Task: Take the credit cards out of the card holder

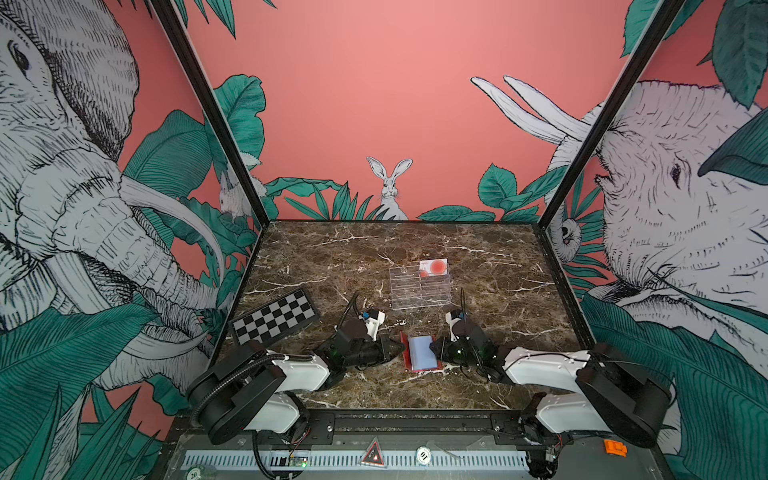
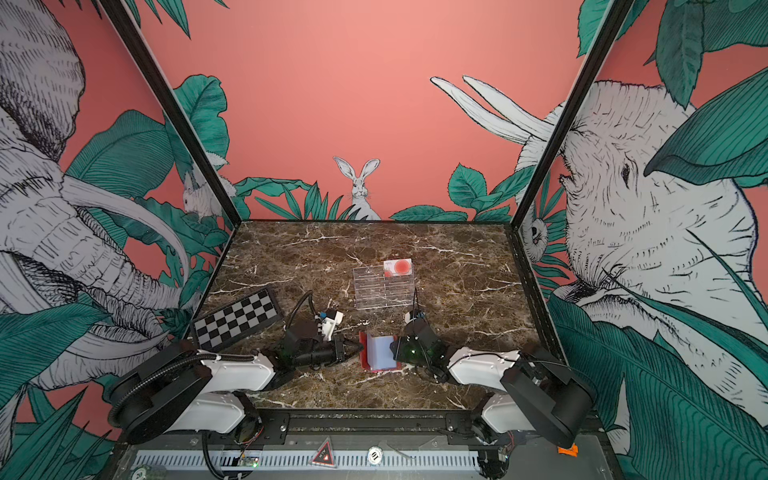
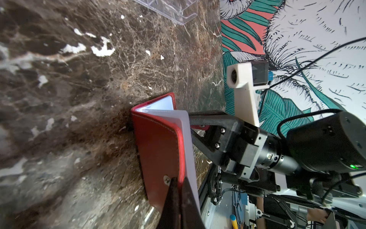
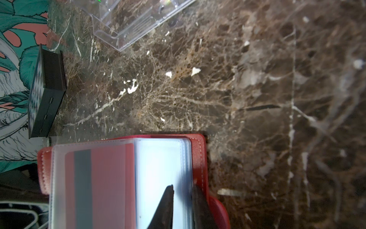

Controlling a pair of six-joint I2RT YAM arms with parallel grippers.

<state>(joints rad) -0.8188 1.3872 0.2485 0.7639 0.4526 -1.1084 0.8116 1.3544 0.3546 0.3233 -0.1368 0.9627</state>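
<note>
While checking the middle of the worktop [image 1: 374,249] near its front edge, found card holder [image 1: 404,353] spread open, with long axis front to back. Noted left gripper [image 3: 179,184] clamped tight on the raised left cover beside the snap stud. Noted right gripper [image 4: 183,190] set in from the right, with tips narrow, one over and one under the free edge of the sleeve stack; cannot tell whether pinching firmly. Logged pale blue card [image 4: 158,168] in the top sleeve, leftward of those tips, partly under the upper one. Saw red card [image 4: 111,178] with grey stripe in a sleeve against the raised cover. Spotted white card [image 1: 434,267] standing in the clear stand [image 1: 419,291] toward the back edge. Judged right arm nearer; likely calls for a level pull rightward, away from the spine.
</note>
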